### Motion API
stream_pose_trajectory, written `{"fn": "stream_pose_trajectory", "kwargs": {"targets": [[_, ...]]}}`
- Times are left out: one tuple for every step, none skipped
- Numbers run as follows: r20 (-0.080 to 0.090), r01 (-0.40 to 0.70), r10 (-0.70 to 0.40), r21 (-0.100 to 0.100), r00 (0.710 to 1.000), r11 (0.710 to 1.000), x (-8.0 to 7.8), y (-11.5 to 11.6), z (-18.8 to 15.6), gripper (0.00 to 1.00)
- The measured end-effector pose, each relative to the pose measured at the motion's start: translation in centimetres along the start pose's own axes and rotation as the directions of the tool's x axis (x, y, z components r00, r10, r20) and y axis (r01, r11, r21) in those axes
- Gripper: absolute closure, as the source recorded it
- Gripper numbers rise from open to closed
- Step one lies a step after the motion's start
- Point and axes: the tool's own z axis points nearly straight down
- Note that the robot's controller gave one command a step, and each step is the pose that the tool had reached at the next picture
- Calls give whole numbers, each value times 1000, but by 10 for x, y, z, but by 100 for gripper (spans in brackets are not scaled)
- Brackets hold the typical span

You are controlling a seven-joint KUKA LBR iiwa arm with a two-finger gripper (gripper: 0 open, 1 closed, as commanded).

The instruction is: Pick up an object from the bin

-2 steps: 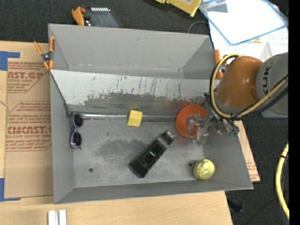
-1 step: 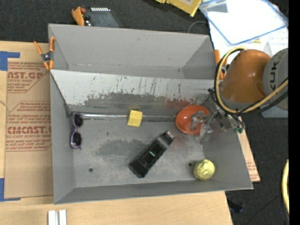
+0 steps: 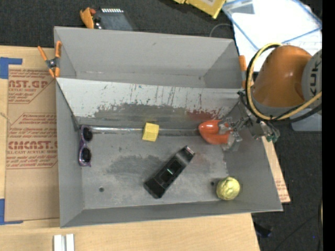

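Observation:
My gripper [image 3: 232, 135] is low at the bin's right side, close to the back wall. Its tip is against the right end of a rounded red-orange object [image 3: 210, 131] lying on the floor there. Whether that object sits inside the gripper or just beside it cannot be made out. A yellow-green ball [image 3: 228, 188] lies below the gripper, near the front right corner. A long black device [image 3: 169, 172] with a grey end lies diagonally in the middle of the floor.
A small yellow block [image 3: 151, 132] sits by the back wall, left of the red-orange object. Purple sunglasses [image 3: 85, 146] lie along the left wall. The arm with its orange cover and cables hangs over the right rim.

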Motion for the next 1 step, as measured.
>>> {"fn": "stream_pose_trajectory", "kwargs": {"targets": [[0, 0, 0, 0, 1000, 1000, 0, 0, -8, 100]]}}
